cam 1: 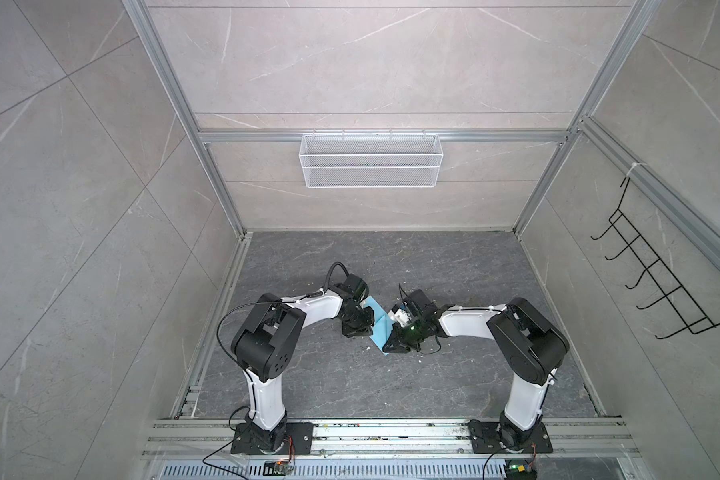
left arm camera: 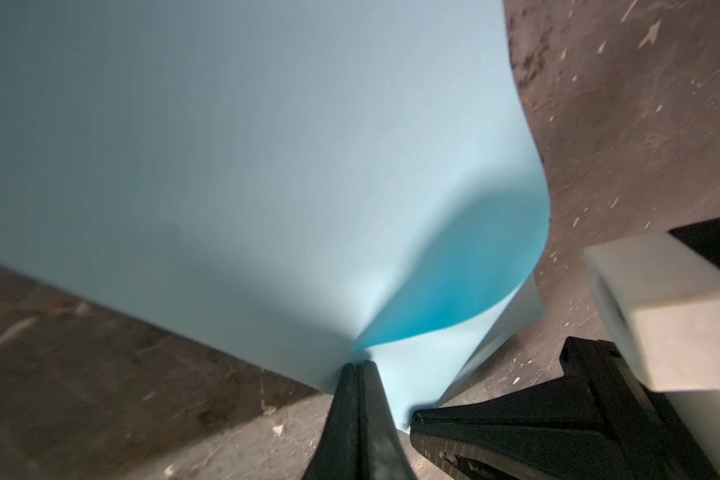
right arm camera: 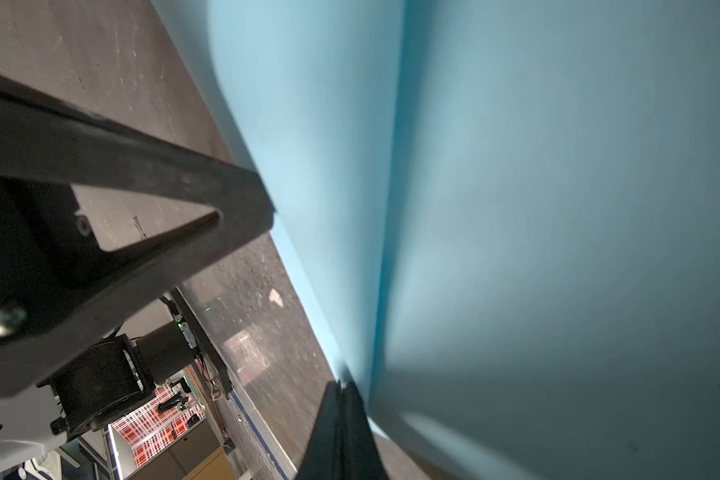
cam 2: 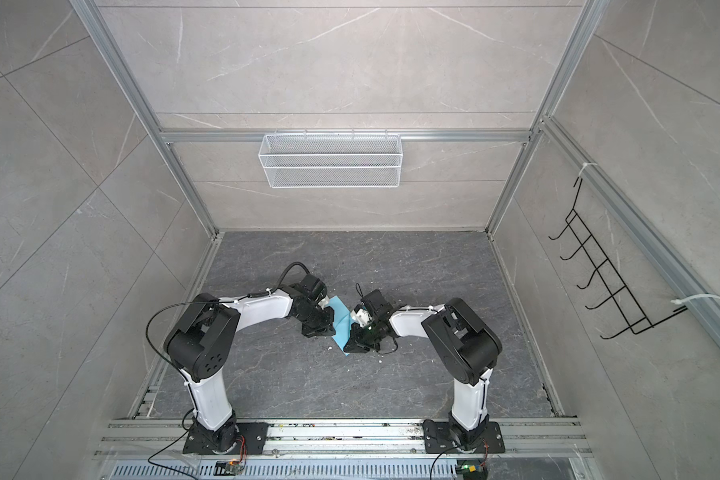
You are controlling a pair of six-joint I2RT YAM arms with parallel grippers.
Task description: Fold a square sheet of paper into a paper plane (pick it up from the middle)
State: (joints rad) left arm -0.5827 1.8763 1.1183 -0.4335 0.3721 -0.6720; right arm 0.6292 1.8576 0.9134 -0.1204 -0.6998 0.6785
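Light-blue square sheet of matte paper point(cam 1: 378, 330) point(cam 2: 341, 328) is bending along a centre crease between the white left arm point(cam 1: 312, 309) and white right arm point(cam 1: 466, 322), over the middle of the dark grey marbled counter point(cam 1: 454, 270). Left jaws are pinching one curling edge, and right jaws are clamping the opposite side, both closed on the sheet.

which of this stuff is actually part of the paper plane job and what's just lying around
Job: light-blue paper sheet; left gripper and right gripper, both pinched shut on it.
Just there: white mesh basket on the back wall; black wire hook rack on the side wall; small white scraps.
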